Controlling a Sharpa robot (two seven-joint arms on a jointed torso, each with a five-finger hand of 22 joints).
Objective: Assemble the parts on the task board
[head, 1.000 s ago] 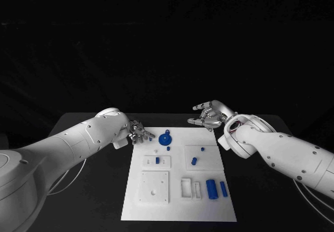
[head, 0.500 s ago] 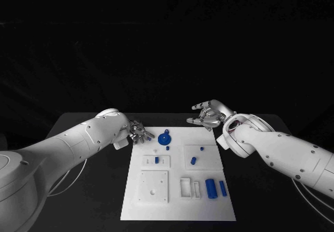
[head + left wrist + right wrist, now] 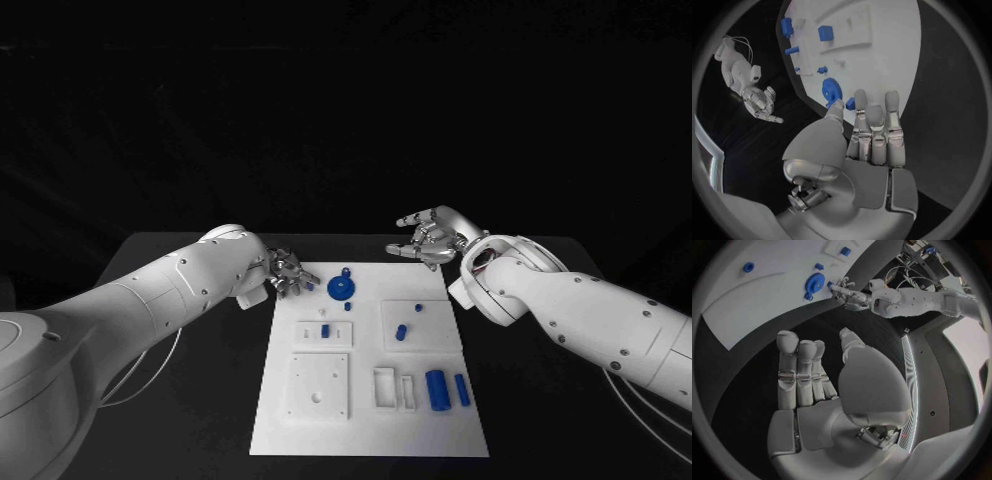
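Note:
The white task board (image 3: pixel 372 420) lies in the middle of the black table. A blue gear (image 3: pixel 340 288) sits near its far edge. My left hand (image 3: pixel 289 272) hovers at the board's far left corner, just left of the gear. In the left wrist view this left hand (image 3: pixel 867 140) holds nothing; a small blue part (image 3: pixel 851 103) lies just beyond its fingertips, close to the gear (image 3: pixel 831 90). My right hand (image 3: pixel 433 238) hangs above the table beyond the board's far right corner, fingers apart and holding nothing. The right wrist view shows the right hand (image 3: pixel 817 385) spread, with the gear (image 3: pixel 812 282) far ahead.
Several small blue parts stand on the board: a peg (image 3: pixel 326 330), another (image 3: pixel 402 333), and two cylinders (image 3: pixel 437 386) near the right edge. A raised white block (image 3: pixel 319 385) takes the board's near left. Bare black table (image 3: pixel 188 400) flanks the board.

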